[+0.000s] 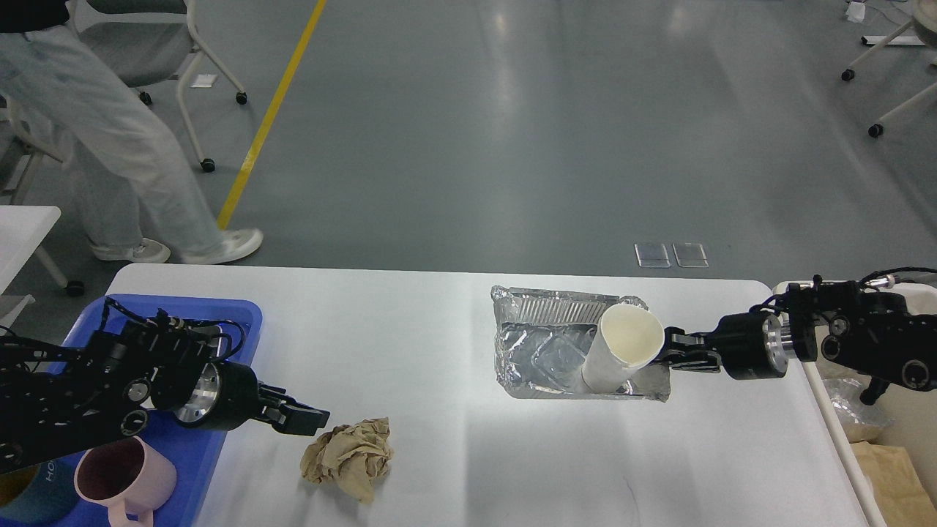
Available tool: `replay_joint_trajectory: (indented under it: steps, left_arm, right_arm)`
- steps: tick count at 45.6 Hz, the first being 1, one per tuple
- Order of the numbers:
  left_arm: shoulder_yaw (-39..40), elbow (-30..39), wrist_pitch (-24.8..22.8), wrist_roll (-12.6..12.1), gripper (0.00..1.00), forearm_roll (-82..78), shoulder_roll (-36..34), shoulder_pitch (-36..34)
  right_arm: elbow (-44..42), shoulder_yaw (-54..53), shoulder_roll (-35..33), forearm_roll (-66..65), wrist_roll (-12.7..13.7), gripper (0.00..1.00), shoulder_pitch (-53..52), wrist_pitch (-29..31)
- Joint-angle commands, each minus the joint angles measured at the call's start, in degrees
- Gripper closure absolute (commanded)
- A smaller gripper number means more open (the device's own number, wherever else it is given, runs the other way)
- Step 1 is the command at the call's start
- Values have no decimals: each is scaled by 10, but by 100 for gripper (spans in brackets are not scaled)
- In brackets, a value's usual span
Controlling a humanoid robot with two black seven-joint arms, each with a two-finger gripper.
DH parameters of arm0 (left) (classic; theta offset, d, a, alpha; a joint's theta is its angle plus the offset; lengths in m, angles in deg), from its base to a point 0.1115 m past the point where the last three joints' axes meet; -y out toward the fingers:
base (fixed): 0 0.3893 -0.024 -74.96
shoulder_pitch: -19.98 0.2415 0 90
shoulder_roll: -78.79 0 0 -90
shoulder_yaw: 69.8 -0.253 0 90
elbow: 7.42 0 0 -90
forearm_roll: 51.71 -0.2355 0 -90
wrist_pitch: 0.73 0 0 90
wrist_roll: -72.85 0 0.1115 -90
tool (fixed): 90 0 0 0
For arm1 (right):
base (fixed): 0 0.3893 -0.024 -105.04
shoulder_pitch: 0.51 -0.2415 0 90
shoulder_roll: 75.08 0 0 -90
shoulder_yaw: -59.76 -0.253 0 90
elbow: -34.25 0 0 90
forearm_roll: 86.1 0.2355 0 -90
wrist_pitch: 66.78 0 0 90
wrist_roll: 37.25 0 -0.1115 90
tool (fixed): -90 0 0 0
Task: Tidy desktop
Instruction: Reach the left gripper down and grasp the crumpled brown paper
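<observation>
Head view: the white surface (439, 329) spans the frame beneath both hands. Left hand (307, 419), fingers pressed together, hovers just beside a crumpled brown paper (350, 457). Right hand (670, 351) pinches a white paper cup (622, 351) tilted over a foil tray (545, 344).

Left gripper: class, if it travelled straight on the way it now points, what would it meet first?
Probably the crumpled brown paper lying just ahead of the left gripper on the desktop, though height is unclear.
</observation>
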Motion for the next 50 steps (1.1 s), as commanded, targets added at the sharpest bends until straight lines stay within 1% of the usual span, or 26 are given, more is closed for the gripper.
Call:
replay_joint_trajectory:
  steps: [1, 6, 13, 15, 20, 28, 32, 34, 36, 37, 39, 40, 43, 50]
  left_arm:
    - [0, -37, 2, -5, 13, 0, 46, 27]
    - [0, -54, 10, -5, 13, -14, 72, 41]
    - [-1, -77, 46, -3, 13, -20, 106, 60]
    - [-2, -81, 52, -3, 15, -20, 118, 64]
    - [-12, -81, 63, -1, 23, -22, 127, 62]
    - [-14, -81, 65, -2, 40, -24, 127, 64]
    - [-21, -81, 65, -2, 50, -24, 127, 61]
    - [-22, -79, 62, -2, 59, -24, 125, 60]
    - [-22, -74, 48, -5, 78, -24, 121, 60]
    - [-22, -74, 39, -6, 85, -24, 120, 60]
    - [-22, -74, 12, -7, 97, -24, 119, 56]
    - [-22, -74, 1, -7, 100, -24, 119, 55]
    - [-20, -74, -18, -7, 100, -26, 119, 51]
    - [-18, -72, -18, -6, 100, -26, 117, 45]
  right_arm:
    - [-1, 0, 0, -1, 1, 100, 0, 0]
    - [-1, 0, 0, -1, 1, 100, 0, 0]
    - [-1, 0, 0, 0, 1, 100, 0, 0]
    - [-1, 0, 0, 0, 1, 100, 0, 0]
    - [-1, 0, 0, 0, 1, 100, 0, 0]
    - [-1, 0, 0, 0, 1, 100, 0, 0]
    - [-1, 0, 0, 0, 1, 100, -1, 0]
    - [-1, 0, 0, 0, 1, 100, -1, 0]
    - [-1, 0, 0, 0, 1, 100, -1, 0]
    - [-1, 0, 0, 0, 1, 100, -1, 0]
    - [-1, 0, 0, 0, 1, 100, -1, 0]
    - [-1, 0, 0, 0, 1, 100, -1, 0]
    - [-1, 0, 0, 0, 1, 100, -1, 0]
    - [-1, -1, 0, 0, 1, 100, -1, -1]
